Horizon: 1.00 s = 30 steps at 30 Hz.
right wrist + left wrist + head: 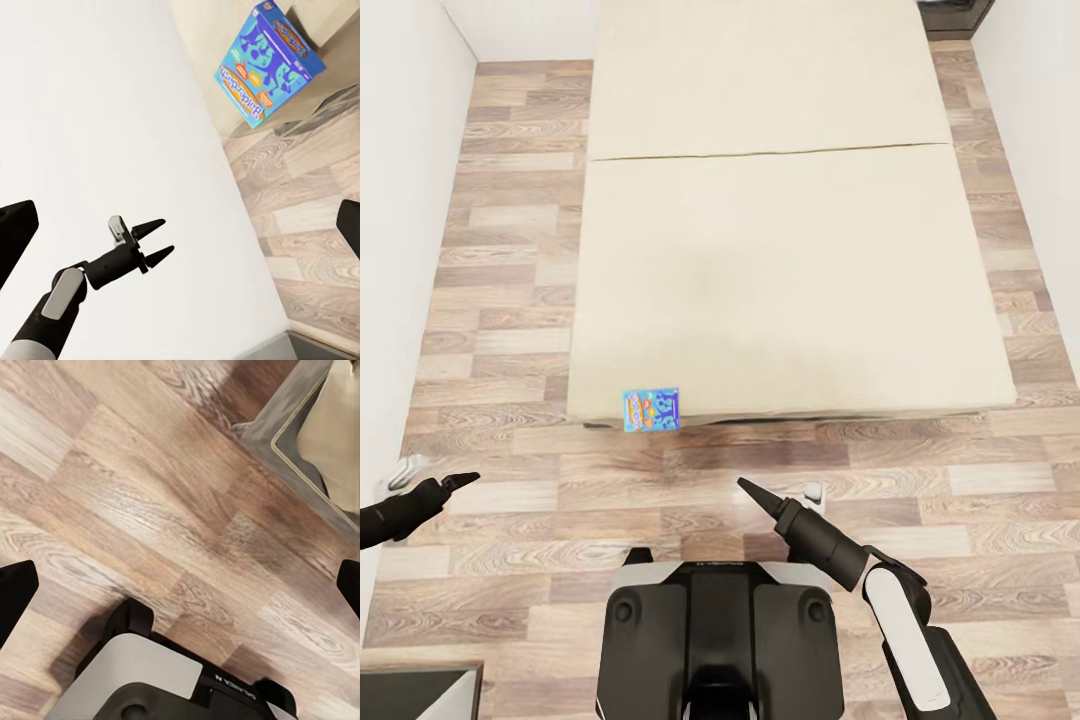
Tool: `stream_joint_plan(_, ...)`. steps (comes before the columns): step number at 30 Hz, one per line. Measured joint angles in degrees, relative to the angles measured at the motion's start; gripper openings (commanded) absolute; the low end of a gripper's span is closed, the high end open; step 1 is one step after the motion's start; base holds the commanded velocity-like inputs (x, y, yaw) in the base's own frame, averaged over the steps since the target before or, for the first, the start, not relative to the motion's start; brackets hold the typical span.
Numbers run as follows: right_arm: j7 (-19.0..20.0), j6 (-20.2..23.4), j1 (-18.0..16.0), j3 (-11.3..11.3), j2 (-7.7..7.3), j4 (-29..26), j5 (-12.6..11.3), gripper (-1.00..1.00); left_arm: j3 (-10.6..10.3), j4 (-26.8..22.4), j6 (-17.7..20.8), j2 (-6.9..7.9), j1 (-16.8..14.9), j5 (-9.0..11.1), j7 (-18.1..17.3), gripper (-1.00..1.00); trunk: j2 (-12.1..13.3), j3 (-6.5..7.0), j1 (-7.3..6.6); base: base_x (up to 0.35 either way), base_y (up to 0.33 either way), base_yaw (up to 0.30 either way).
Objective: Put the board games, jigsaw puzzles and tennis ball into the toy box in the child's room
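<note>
A large beige bed (790,260) is seen from above in a narrow room with white walls and a wood-plank floor (510,300). One board game (651,409), a small blue box with orange and yellow cover art, is perched at the bed's near left corner, and it appears to overhang the foot edge, though from the head view it cannot be settled whether it lies flat or leans. In the right wrist view the same box is seen tilted against the corner of the mattress, with bare floor beside it.

The robot's dark base (720,640) is parked on the floor, near the foot of the bed. The left pincer (460,481) is held out near the left wall, well apart from the box; in the right wrist view its two dark fingers are spread with nothing between them. The right pincer (745,487) is raised over the floor, short of the bed and to the right of the box; its fingertips merge into one point in the head view, so whether it is spread or pressed together cannot be told.

No toy box is visible here. The reach for the box is judged not yet begun. The main risk is that the box, set so close to the edge, is nudged off onto the floor by a finger arriving from the side, or is pinched by one corner and slips out
</note>
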Motion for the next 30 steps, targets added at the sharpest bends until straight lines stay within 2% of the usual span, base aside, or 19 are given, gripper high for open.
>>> stream_joint_plan(30,0.0,0.0,0.0,0.1,0.45,-0.1,0.0,1.00,0.2,0.0,-0.2,0.09,0.0,0.2,0.0,1.00,0.0,2.84,0.00,0.000,0.000,0.000)
